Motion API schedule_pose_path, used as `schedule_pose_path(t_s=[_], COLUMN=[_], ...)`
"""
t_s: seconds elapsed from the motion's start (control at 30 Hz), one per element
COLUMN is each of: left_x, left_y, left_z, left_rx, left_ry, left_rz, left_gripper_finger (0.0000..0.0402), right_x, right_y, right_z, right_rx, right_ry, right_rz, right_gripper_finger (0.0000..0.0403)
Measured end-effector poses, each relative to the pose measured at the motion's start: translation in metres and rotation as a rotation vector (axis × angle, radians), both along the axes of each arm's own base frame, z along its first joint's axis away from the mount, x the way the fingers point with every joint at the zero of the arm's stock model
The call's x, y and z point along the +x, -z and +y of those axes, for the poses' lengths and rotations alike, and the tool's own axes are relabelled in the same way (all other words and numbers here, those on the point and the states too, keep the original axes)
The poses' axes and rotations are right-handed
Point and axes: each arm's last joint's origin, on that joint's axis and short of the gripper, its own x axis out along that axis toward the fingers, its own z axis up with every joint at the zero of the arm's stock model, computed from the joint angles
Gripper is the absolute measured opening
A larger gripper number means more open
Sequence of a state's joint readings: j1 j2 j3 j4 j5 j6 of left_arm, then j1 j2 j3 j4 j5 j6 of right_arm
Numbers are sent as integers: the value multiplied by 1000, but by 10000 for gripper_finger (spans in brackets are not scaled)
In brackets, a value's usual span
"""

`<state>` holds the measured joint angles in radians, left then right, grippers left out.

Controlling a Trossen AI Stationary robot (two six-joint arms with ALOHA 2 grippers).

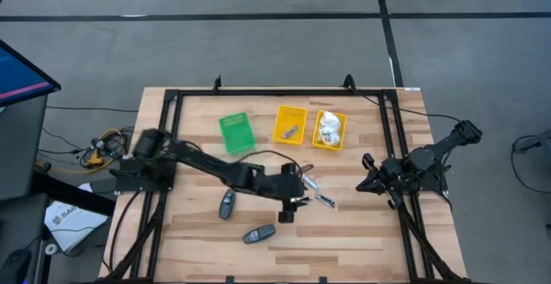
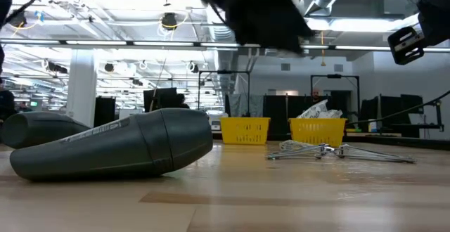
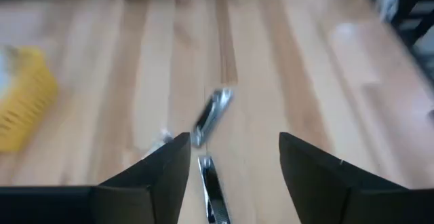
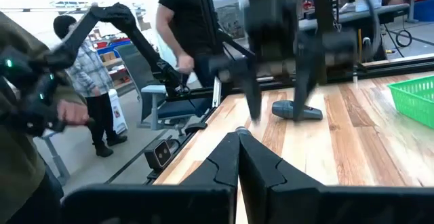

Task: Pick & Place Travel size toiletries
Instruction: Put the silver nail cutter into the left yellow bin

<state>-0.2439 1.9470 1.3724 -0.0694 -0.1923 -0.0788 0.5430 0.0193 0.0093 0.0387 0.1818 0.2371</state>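
High view, left gripper point(image 1: 291, 200): it hangs over the middle of the tabletop, beside the silver metal pieces point(image 1: 320, 197), which lie just toward the right edge from it.
High view, gadgets: two dark grey oval gadgets, one point(image 1: 226, 204) left of centre, the other point(image 1: 258, 233) nearer the front edge.
High view, bins: the green bin point(image 1: 235, 133) and two yellow bins sit along the back edge; the yellow bin point(image 1: 289, 125) in the middle holds one small metal piece, the other yellow bin point(image 1: 331, 130) holds the white packets point(image 1: 327, 129).
High view, right gripper point(image 1: 372, 181): parked at the right edge.
Low view, metal pieces point(image 2: 330, 150): they lie flat and low on the wood, thin and tangled together; a grey gadget point(image 2: 112, 145) fills the foreground.
Left wrist view, fingers point(image 3: 169, 166): spread wide, empty, straddling one silver piece point(image 3: 211, 189); another point(image 3: 210, 115) lies just beyond it.
Right wrist view, right fingers point(image 4: 230, 159): pressed together, holding nothing; people stand beyond the table.
Handling, judged: expect the metal to be light, rigid and slick, with little height to grip. You would do best to close across the narrow width at mid-length, fingertips almost on the wood, one piece at a time.
Risk, judged: a shallow pinch may flick it away.
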Motion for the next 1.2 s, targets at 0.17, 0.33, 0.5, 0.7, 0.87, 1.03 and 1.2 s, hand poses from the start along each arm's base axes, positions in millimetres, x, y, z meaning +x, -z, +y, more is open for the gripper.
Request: schedule_pose_path(t_s=[0.17,0.33,0.5,0.7,0.87,1.03,1.2], left_x=[12,21,23,26,25,25,25], left_y=[42,74,103,116,118,119,118], left_z=[4,1,3,3,5,9,9], left_rx=[18,11,-6,-23,-2,9,-2], left_ry=[-14,-17,-59,-81,-140,-155,-163], left_rz=[78,74,136,137,141,151,151], left_gripper_finger=[258,298,301,277,199,91,44], right_x=[0,0,0,0,0,0,0], right_y=[0,0,0,0,0,0,0], right_z=[0,0,0,0,0,0,0], right_rx=[0,0,0,-1,-1,0,0], right_ry=[0,0,0,0,0,0,0], right_rz=[0,0,0,1,0,1,0], right_gripper_finger=[0,0,0,0,0,0,0])
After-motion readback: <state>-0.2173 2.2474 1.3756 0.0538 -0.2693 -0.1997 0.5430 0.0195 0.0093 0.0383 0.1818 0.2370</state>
